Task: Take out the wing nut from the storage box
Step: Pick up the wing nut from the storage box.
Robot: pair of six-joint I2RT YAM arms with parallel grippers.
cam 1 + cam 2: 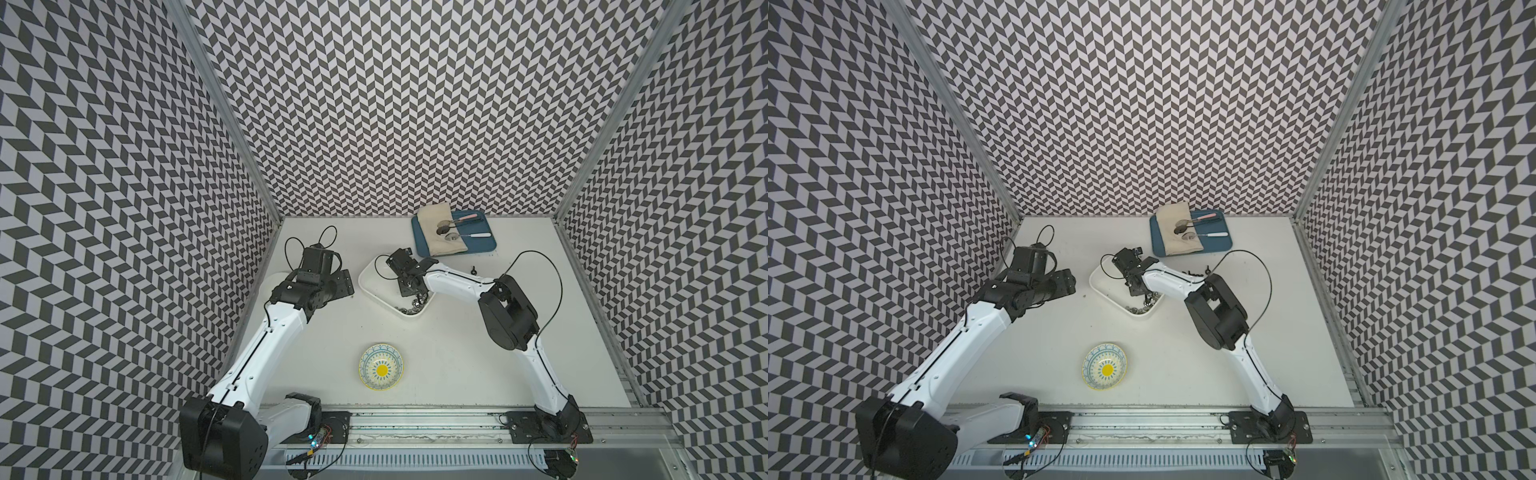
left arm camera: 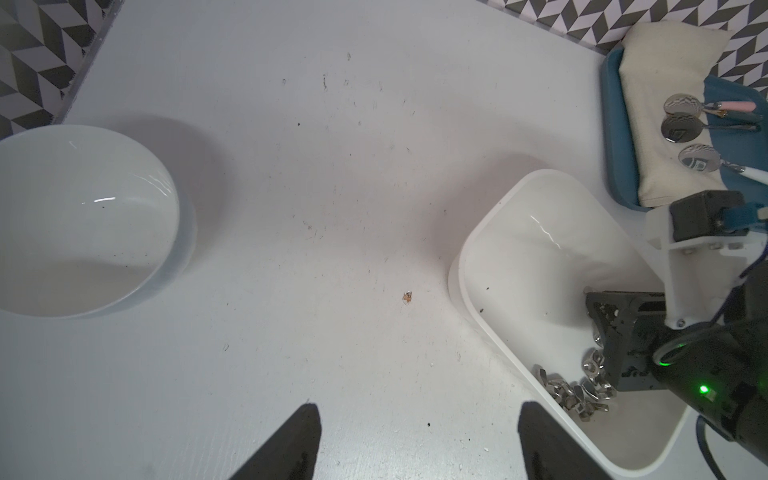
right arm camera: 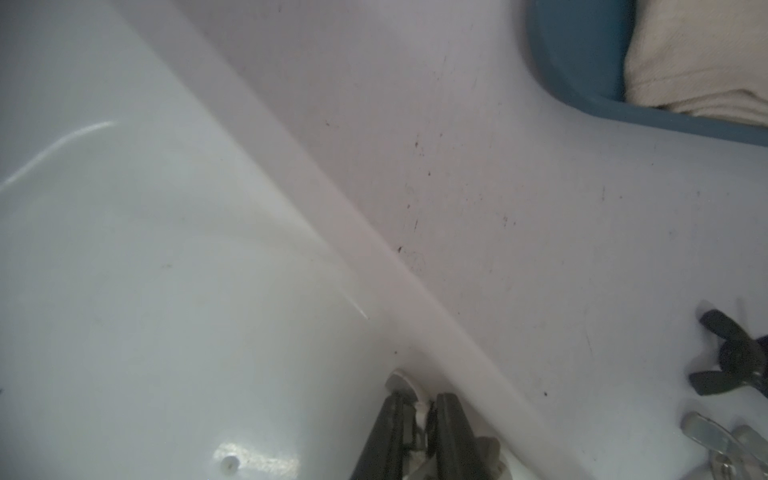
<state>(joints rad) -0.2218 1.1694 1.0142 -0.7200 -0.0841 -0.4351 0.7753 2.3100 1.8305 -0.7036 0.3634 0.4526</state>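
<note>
**Right gripper pinching a wing nut in the storage box**

On the white table (image 1: 457,365), the step in hand is the grasp; the lift is not yet made. The right arm (image 1: 453,282) reaches in from 4 o'clock, forearm low over the rim, wrist pitched down into the storage box (image 1: 372,280), which lies near the table's centre. The left arm (image 1: 266,345) is parked at 9 o'clock of the box. The left gripper (image 2: 417,407) hangs over bare table, fingers wide apart and empty. The right gripper (image 3: 419,401) sits at the box's 5 o'clock corner, in the pile of wing nuts (image 1: 411,306). Its 2 fingers are nearly together on a silvery piece, seemingly 1 wing nut (image 3: 401,383), though the wrist view is blurred. The next move calls for a firm pinch, then a straight lift clear of the rim without dragging neighbours.
</note>
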